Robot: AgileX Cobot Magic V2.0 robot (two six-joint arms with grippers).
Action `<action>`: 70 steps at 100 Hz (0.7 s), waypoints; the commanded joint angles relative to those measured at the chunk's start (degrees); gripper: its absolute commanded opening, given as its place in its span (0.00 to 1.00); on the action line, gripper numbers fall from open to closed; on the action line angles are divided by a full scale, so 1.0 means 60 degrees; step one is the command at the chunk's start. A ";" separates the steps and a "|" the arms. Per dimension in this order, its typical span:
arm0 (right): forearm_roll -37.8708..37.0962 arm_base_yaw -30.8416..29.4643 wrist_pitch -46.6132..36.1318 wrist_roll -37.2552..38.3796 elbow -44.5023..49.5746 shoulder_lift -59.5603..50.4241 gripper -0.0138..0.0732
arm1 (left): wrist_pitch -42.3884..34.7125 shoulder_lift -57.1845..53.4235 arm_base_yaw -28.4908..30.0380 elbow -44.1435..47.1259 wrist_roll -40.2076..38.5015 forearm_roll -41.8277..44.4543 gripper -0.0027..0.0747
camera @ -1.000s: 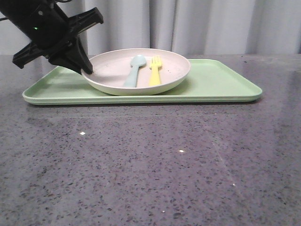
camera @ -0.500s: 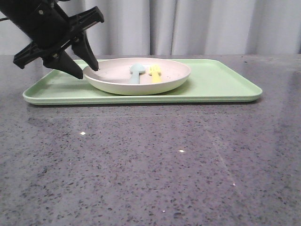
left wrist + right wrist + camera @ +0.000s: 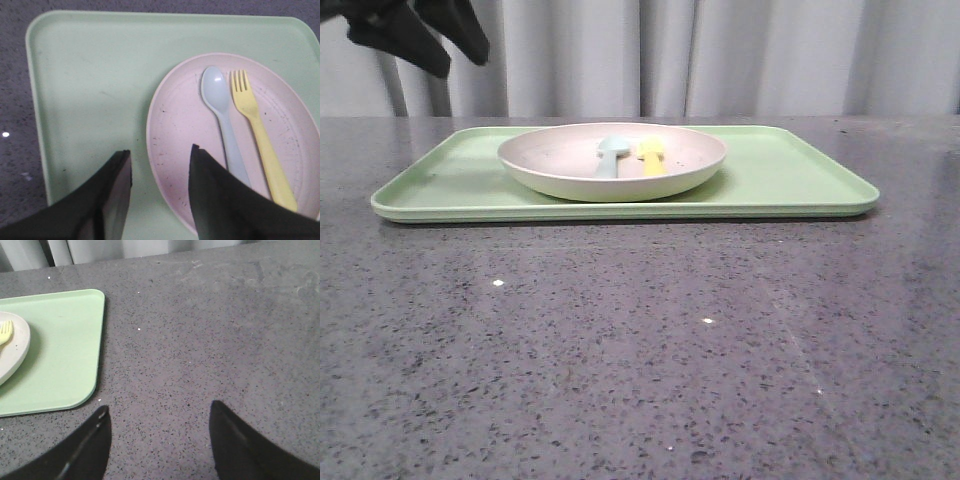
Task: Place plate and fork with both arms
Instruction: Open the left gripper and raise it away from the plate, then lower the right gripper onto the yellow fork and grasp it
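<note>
The off-white plate (image 3: 612, 160) lies flat on the light-green tray (image 3: 790, 175). The yellow fork (image 3: 651, 157) lies in the plate beside a pale blue spoon (image 3: 611, 156). The left wrist view shows the plate (image 3: 185, 125), the fork (image 3: 260, 140) and the spoon (image 3: 222, 120) from above. My left gripper (image 3: 445, 45) is open and empty, raised high at the far left, above the tray; in its wrist view (image 3: 160, 155) the jaws straddle the plate's rim without touching. My right gripper (image 3: 157, 410) is open and empty over bare table, right of the tray (image 3: 65, 355); it is out of the front view.
The grey speckled table (image 3: 640, 350) stretches in front of the tray. A pale curtain (image 3: 720, 55) hangs behind. The plate's edge and the fork's tines (image 3: 6, 331) show at the side of the right wrist view.
My left gripper let go of the plate's rim, opened, and rose up and away to the far left. The tilted plate dropped flat onto the tray.
</note>
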 commanded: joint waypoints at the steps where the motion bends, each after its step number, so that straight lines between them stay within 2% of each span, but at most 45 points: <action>1: -0.0017 0.0117 -0.0376 -0.0002 -0.0596 0.0315 0.67 | -0.0115 -0.1054 -0.0046 -0.0191 -0.0103 0.0662 0.39; 21: -0.0025 0.0436 0.0588 -0.0021 -0.1597 0.1304 0.67 | -0.0118 -0.2671 -0.0046 0.0765 -0.0120 0.1391 0.33; 34: -0.0025 0.0750 0.1062 -0.0210 -0.2333 0.2062 0.67 | -0.0118 -0.3863 -0.0031 0.1688 -0.0426 0.2023 0.32; 46: -0.0019 0.1201 0.1397 -0.0289 -0.2999 0.2804 0.67 | -0.0118 -0.4993 0.0287 0.2578 -0.1044 0.2552 0.32; 70: -0.0019 0.2079 0.1794 -0.0308 -0.4461 0.4426 0.67 | 0.0111 -0.7227 0.1174 0.4065 -0.1041 0.2552 0.32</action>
